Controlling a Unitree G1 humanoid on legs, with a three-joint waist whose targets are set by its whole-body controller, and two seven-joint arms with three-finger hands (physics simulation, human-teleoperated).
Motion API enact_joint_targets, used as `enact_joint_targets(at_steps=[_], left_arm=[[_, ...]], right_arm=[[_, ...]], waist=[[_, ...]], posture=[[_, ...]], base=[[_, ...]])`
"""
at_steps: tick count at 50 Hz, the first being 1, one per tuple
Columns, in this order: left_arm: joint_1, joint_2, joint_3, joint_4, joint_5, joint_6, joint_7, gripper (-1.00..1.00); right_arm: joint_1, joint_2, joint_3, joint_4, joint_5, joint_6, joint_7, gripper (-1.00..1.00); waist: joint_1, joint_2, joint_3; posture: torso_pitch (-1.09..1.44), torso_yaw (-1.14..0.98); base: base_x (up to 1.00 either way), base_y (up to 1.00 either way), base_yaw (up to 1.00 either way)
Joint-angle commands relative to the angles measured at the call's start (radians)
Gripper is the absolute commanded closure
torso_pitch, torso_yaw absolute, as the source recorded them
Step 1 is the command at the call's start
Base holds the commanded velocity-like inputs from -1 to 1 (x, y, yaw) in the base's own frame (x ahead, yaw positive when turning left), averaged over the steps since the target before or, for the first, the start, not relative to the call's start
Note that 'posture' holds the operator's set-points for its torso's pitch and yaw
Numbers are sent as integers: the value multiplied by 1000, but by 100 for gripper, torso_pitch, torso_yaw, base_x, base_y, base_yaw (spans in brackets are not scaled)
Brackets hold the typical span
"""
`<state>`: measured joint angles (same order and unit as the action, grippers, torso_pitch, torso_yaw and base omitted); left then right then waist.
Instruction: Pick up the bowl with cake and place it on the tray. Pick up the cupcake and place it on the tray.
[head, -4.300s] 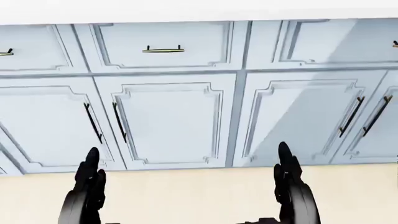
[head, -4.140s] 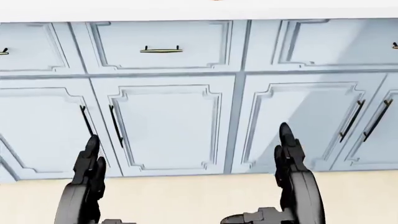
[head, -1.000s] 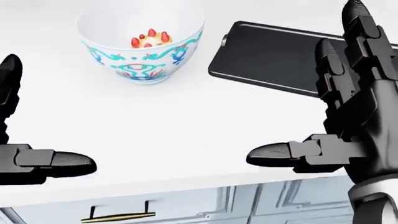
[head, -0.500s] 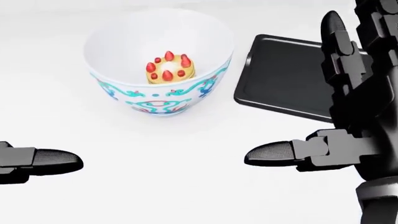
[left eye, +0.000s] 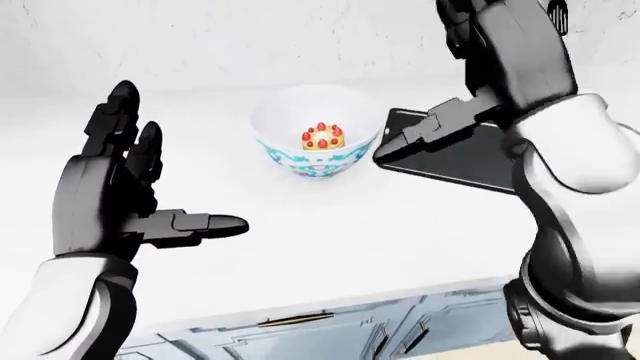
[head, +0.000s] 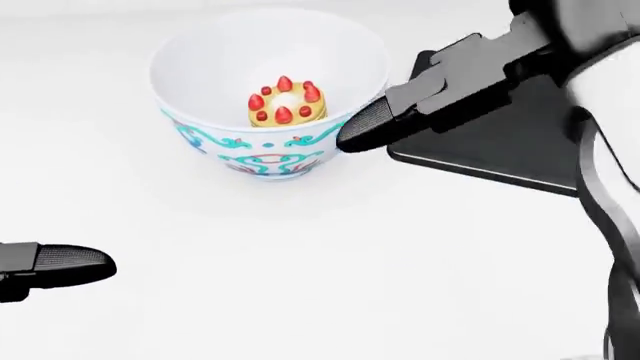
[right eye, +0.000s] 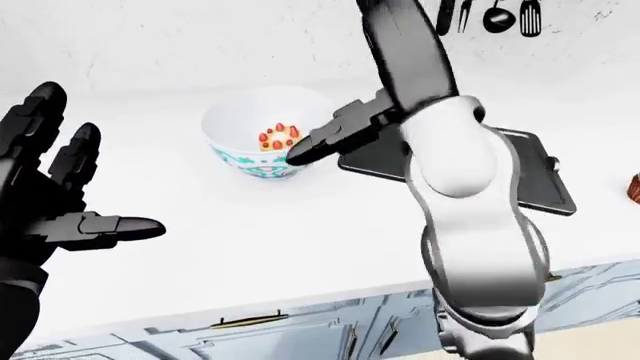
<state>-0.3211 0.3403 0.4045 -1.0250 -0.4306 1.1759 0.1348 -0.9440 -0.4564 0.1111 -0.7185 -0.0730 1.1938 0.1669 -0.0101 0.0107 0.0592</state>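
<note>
We see the white bowl with turquoise pattern (head: 268, 97) holding a small strawberry-topped cake (head: 286, 100), standing on the white worktop (head: 300, 262) just left of the flat black tray (head: 500, 142). Our left hand (left eye: 110, 191) and right hand (left eye: 500, 60) are both spread apart, holding nothing.

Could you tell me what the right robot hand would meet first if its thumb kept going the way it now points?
Most likely the bowl: the right robot hand points its thumb left at the bowl's right wall, just off the rim. Depth is unclear, so it may pass slightly above.
</note>
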Motion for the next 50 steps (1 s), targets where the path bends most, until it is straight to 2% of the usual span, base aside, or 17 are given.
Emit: enact_joint_targets(at_steps=[1, 3, 7, 8, 9, 11, 16, 22, 32, 38, 45, 50], left_arm=[[-23, 8, 2, -22, -8, -28, 5, -100], [-29, 12, 8, -22, -13, -23, 5, -100], [-29, 10, 15, -22, -8, -23, -4, -100], [-30, 10, 17, -22, -9, -22, -4, -100], [-31, 10, 17, -22, -10, -22, -4, -100], [-35, 20, 19, -22, -22, -21, 4, -100], [-37, 40, 34, -22, -66, -19, 33, -100], [-42, 60, 33, -22, -90, -15, 57, -100], [-38, 52, 32, -22, -74, -19, 41, -100], [-26, 59, 40, -22, -96, -28, 52, -100], [-37, 68, 55, -22, -116, -17, 60, -100], [-32, 62, 55, -22, -106, -22, 52, -100]], right_arm=[[-23, 23, 29, 37, -197, -81, 148, -100], [-22, 72, 61, 98, -354, -150, 267, -100], [-20, 198, 66, 151, -625, -246, 522, -100], [-20, 236, 52, 162, -684, -275, 565, -100], [-22, 269, 37, 172, -732, -303, 603, -100], [-43, 318, 38, 242, -827, -394, 666, -100], [-24, 435, 15, 306, -985, -553, 772, -100], [-43, 497, 1, 385, -1050, -658, 778, -100], [-61, 571, 21, 537, -1066, -768, 673, -100], [-73, 587, 19, 647, -1054, -825, 587, -100], [-101, 565, 3, 794, -1025, -868, 490, -100], [-111, 560, 5, 817, -1021, -871, 480, -100]], waist=[[-1, 9, -15], [-3, 13, -15], [-5, 23, -13], [-4, 26, -13], [-4, 29, -12], [-5, 35, -12], [-10, 47, -15], [-10, 58, -20], [-11, 66, -26], [-12, 66, -31], [-10, 63, -36], [-8, 60, -39]], posture=[[0, 0], [0, 0], [0, 0], [0, 0], [0, 0], [0, 0], [0, 0], [0, 0], [0, 0], [0, 0], [0, 0], [0, 0]], base=[[0, 0, 0], [0, 0, 0], [0, 0, 0], [0, 0, 0], [0, 0, 0], [0, 0, 0], [0, 0, 0], [0, 0, 0], [0, 0, 0], [0, 0, 0], [0, 0, 0], [0, 0, 0]])
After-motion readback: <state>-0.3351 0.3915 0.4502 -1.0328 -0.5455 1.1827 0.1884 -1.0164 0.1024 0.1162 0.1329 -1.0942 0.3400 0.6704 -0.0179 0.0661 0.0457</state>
